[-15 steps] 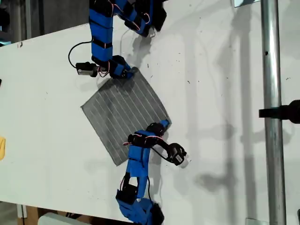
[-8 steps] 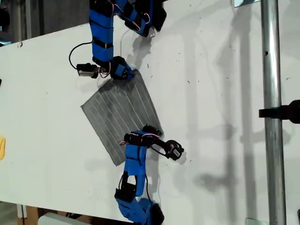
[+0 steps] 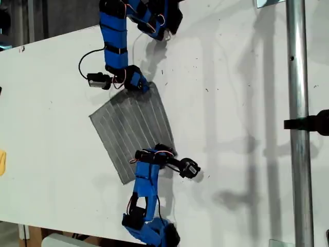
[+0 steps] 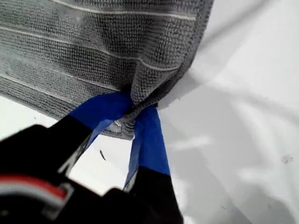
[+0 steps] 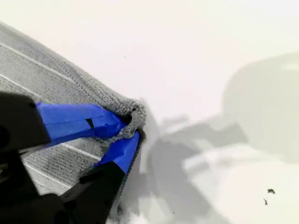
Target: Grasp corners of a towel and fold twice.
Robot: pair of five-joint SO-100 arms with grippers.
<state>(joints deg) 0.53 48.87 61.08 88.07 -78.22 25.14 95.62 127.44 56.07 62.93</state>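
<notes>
The grey striped towel (image 3: 131,123) lies on the white table (image 3: 236,103) between the two blue arms. My first gripper (image 3: 163,150) belongs to the arm coming from the exterior view's bottom. It is shut on the towel corner (image 4: 140,100) nearest it, and the cloth bunches between its blue fingers (image 4: 149,140). The arm from the exterior view's top carries my second gripper (image 3: 142,86), shut on the upper corner (image 5: 134,115). That corner's fabric is pinched and slightly raised. In both wrist views the towel (image 4: 93,46) (image 5: 32,74) spreads away from the pinched corner.
A vertical metal pole (image 3: 298,154) with a black clamp (image 3: 311,123) stands at the exterior view's right. A small yellow object (image 3: 2,162) sits at the exterior view's left edge. A black cable (image 3: 82,59) loops beside the upper arm. Bare white table lies between towel and pole.
My first gripper has dragged its corner left and down in the exterior view, pulling the towel's right edge inward. My second gripper has shifted slightly right and down with its corner.
</notes>
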